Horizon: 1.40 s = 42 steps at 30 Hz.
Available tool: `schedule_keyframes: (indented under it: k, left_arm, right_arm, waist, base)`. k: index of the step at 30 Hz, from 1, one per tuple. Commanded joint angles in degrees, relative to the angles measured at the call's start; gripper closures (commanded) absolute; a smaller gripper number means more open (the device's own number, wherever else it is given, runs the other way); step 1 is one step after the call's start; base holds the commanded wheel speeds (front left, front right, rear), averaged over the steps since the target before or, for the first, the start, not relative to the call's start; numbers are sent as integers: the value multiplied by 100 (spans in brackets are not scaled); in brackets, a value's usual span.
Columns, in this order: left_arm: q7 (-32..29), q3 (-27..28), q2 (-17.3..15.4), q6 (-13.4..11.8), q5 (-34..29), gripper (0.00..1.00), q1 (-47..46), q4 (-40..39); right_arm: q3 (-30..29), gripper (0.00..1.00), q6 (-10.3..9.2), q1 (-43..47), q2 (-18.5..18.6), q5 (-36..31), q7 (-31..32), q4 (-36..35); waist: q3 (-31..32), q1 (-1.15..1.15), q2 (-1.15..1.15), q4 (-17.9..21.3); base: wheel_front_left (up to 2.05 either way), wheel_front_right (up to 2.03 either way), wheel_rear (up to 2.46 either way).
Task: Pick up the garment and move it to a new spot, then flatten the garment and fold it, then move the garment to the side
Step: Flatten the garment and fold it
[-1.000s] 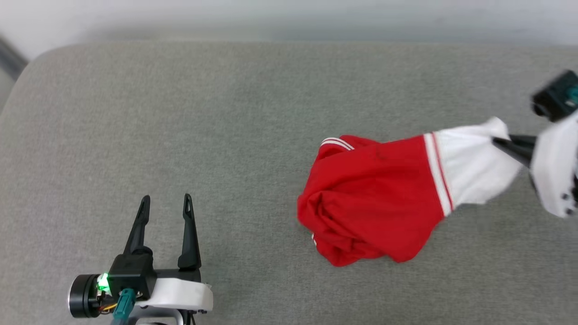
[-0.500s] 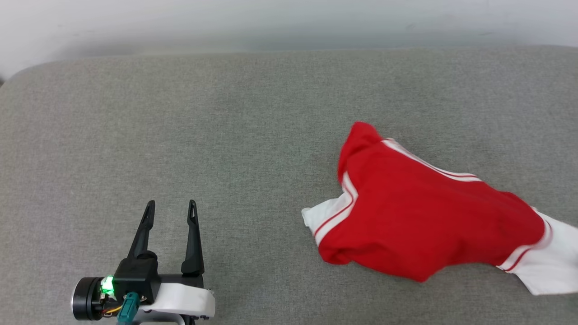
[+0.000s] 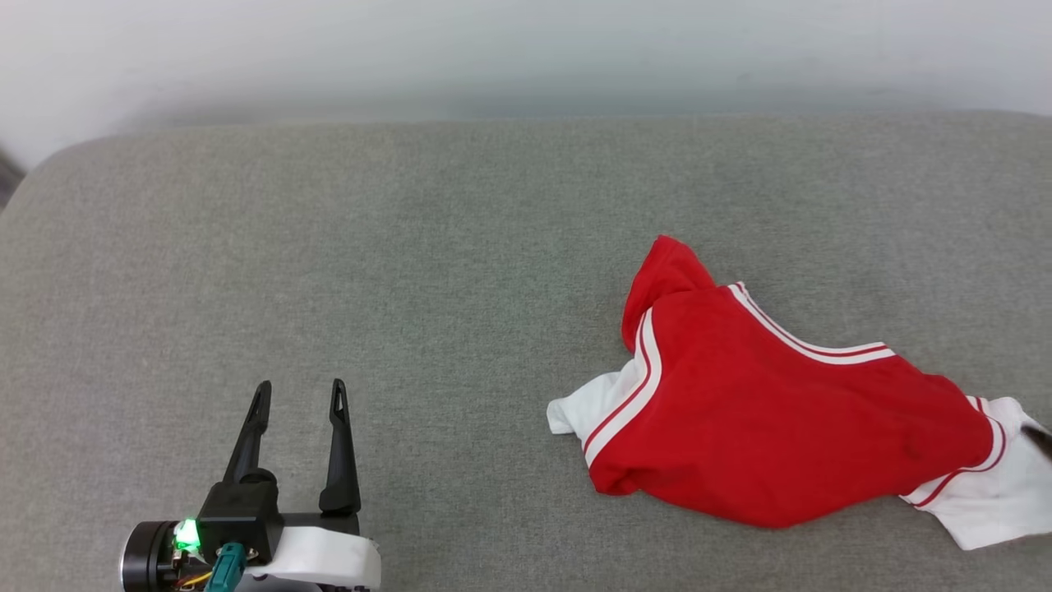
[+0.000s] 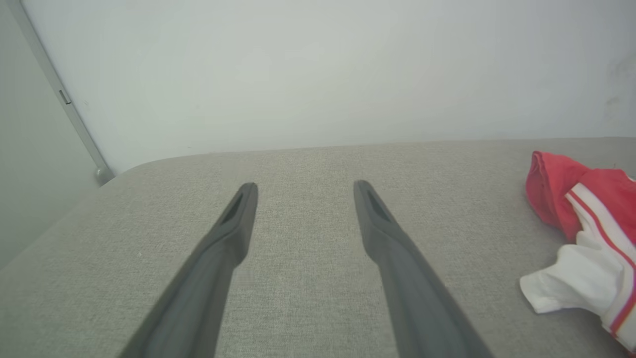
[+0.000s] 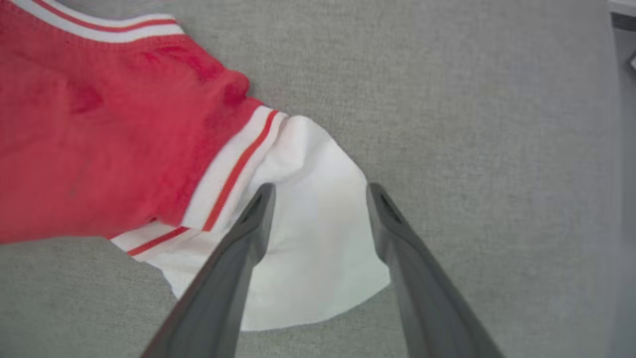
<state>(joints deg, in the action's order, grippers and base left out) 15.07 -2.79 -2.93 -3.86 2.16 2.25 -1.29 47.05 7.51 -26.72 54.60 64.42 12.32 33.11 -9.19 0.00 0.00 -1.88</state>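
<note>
Since the garment point(image 3: 781, 419) lies crumpled on the right side of the grey cushion point(image 3: 411, 247), I'd guess that's its new spot. Now the right gripper point(image 5: 320, 188) sits spread over the white sleeve point(image 5: 308, 278), pinching nothing, handy for tugging it flat. Meanwhile the left gripper point(image 3: 300, 393) is spread too, parked well apart, probably awaiting flattening.

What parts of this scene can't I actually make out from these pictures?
The shirt's underside: head view, hidden by its own crumpled folds.
Most of the shirt: left wrist view, cut off by the right edge.
Whether the right claw touches the white sleeve: right wrist view, the angle hides any gap.
That claw's body: head view, cut off by the right edge, bar a dark tip.
</note>
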Motion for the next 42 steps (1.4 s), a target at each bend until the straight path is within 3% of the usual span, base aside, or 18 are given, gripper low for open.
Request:
schedule_keyframes:
  k: [1,5,13,18,22,28,36,42]
  left_arm:
    - [15,32,4,8,-48,0,45,3]
    - [15,69,5,70,-69,0,-25,-12]
    - [15,187,2,125,-121,0,-55,-51]
    - [15,230,1,136,-147,0,-50,-70]
    - [15,233,-44,230,-117,0,-178,-140]
    - [15,320,-220,504,-61,0,-683,-172]
    - [15,-109,-584,973,-102,0,-1639,274]
    - [14,-603,-966,1104,85,0,-2598,521]
  right_arm:
    - [-143,0,-4,-143,118,-219,-266,-176]
    - [-644,0,-4,-316,157,-742,-1084,-536]
    - [-2198,0,-4,-58,-785,-2051,-2633,-965]
    - [-3999,0,-4,487,-2065,-3623,-2753,-1866]
    - [-4919,0,-3,1209,-3160,-4687,-2749,-3024]
    - [-5278,0,-4,1929,-4066,-5281,-2750,-4008]
    - [-5408,0,-3,2578,-4597,-5361,-2751,-4282]
    - [-5439,0,-3,2764,-4814,-5397,-2751,-4406]
  waist:
    - [90,0,0,56]
    - [141,0,0,114]
    - [176,0,0,204]
    - [156,0,0,243]
    - [139,0,0,239]
    - [94,0,0,195]
    - [102,0,0,139]
    - [20,0,0,267]
  base:
    - [0,0,0]
    - [0,0,0]
    - [0,0,0]
    - [0,0,0]
    - [0,0,0]
    - [0,0,0]
    - [0,0,0]
    - [0,0,0]
